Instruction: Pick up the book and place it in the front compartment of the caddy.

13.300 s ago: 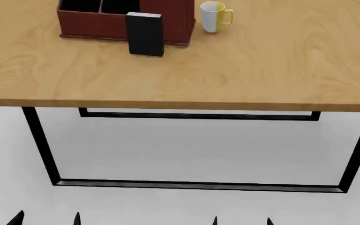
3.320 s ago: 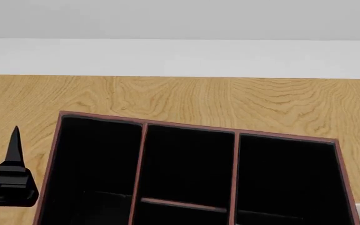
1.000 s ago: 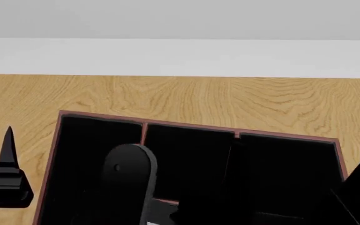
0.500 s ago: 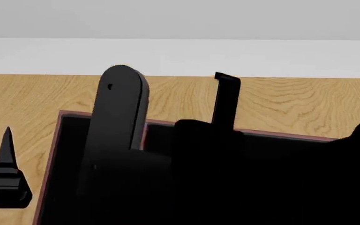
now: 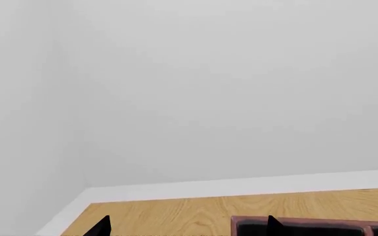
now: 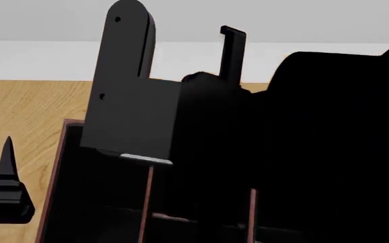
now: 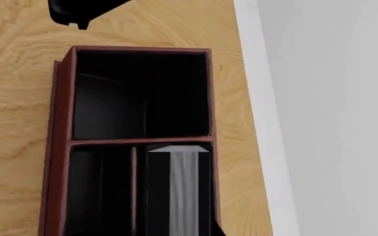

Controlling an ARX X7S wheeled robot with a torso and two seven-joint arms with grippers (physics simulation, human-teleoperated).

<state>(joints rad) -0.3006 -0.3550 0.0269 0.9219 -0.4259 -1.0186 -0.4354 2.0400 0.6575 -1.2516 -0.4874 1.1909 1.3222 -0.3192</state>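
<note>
Right gripper (image 6: pixel 181 55) raised high above the caddy (image 6: pixel 58 167), its two black fingers (image 6: pixel 128 45) pointing down either side of the book (image 6: pixel 130 121), clamped on it; book hangs upright over the caddy's open top, white page edge showing at its lower end, clear of the rim; right wrist view looks straight down the book (image 7: pixel 179 189) onto the caddy (image 7: pixel 63 132), page edge a pale stripe over a compartment next to the large end cell; thin reddish dividers visible beneath. Right arm a large black mass covering the caddy's right half in head view. Left gripper (image 6: pixel 5 195) low beside the caddy's left wall, over the table (image 6: pixel 18 106); two black tips stand apart in left wrist view, jaws parted, holding nothing.
</note>
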